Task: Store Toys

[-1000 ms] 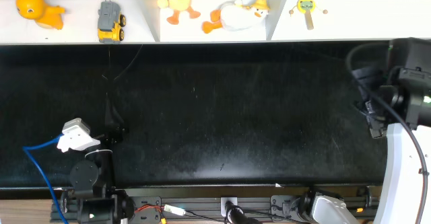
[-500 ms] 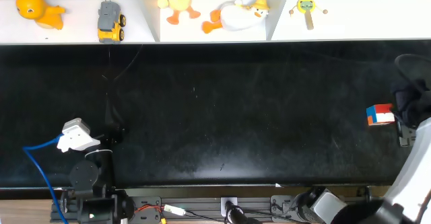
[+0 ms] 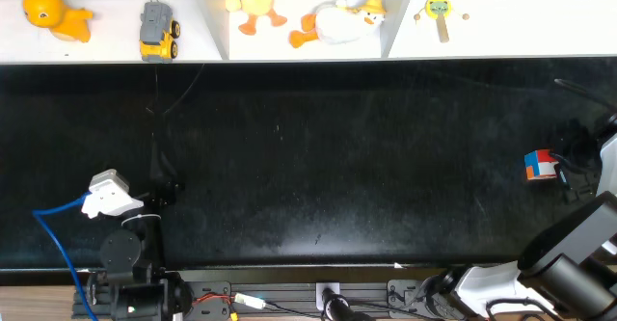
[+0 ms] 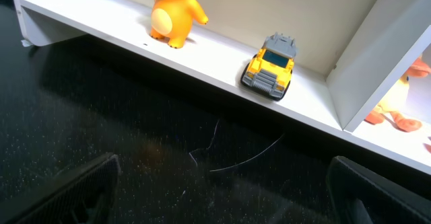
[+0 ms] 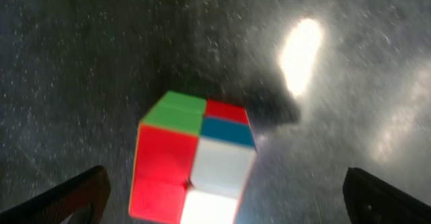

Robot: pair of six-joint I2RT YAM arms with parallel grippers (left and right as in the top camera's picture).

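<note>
Now the multicoloured puzzle cube [image 3: 542,165] is seen sitting on the black table [image 3: 337,167] near its right edge, well apart from the white shelf [image 3: 308,51]. It is framed between the widely spread fingers of the right gripper [image 5: 225,177], which are kept clear of its sides with nothing grasped. Over on the other side, the left gripper [image 4: 222,190] is pointed at the shelf, fingers spread wide and nothing held. An orange dinosaur-like figure and a yellow truck [image 4: 271,68] are lined up in the left compartment, and two plush ducks [image 3: 255,1] are parked in the middle one.
</note>
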